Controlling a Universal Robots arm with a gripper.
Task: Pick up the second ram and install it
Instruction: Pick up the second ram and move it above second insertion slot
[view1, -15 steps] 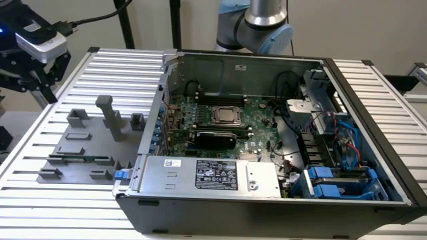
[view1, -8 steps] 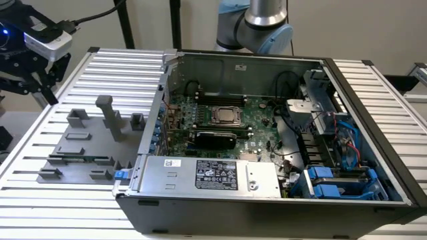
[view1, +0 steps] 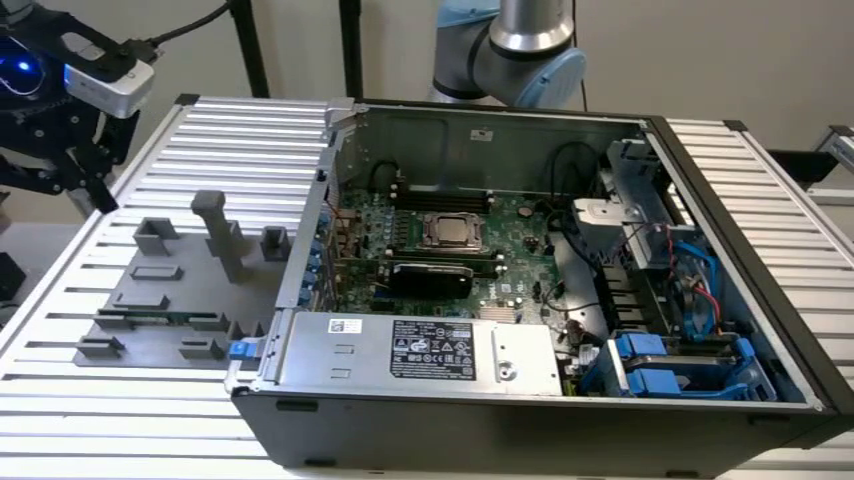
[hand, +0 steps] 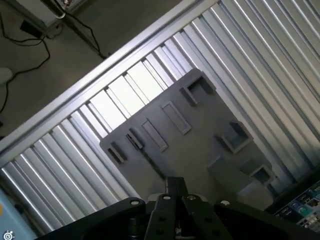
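Note:
The second ram (view1: 158, 320) is a thin green strip lying in a slot near the front of the grey holder plate (view1: 160, 285), which rests on the slatted table at the exterior view's left of the open computer case (view1: 534, 400). My gripper (view1: 74, 170) hangs high above the table's left part, well apart from the ram. In the wrist view the gripper (hand: 175, 186) looks down on the holder plate (hand: 200, 135) from a height. Its fingertips meet with nothing between them. The CPU socket (view1: 454, 232) sits mid-motherboard.
Grey holder blocks (view1: 220, 235) stand upright on the plate. A black card (view1: 427, 275) lies below the socket. The power supply (view1: 414, 350) and blue drive bays (view1: 681, 365) fill the case's front. The arm's base (view1: 527, 45) rises behind the case. Cables (hand: 30, 40) lie on the floor.

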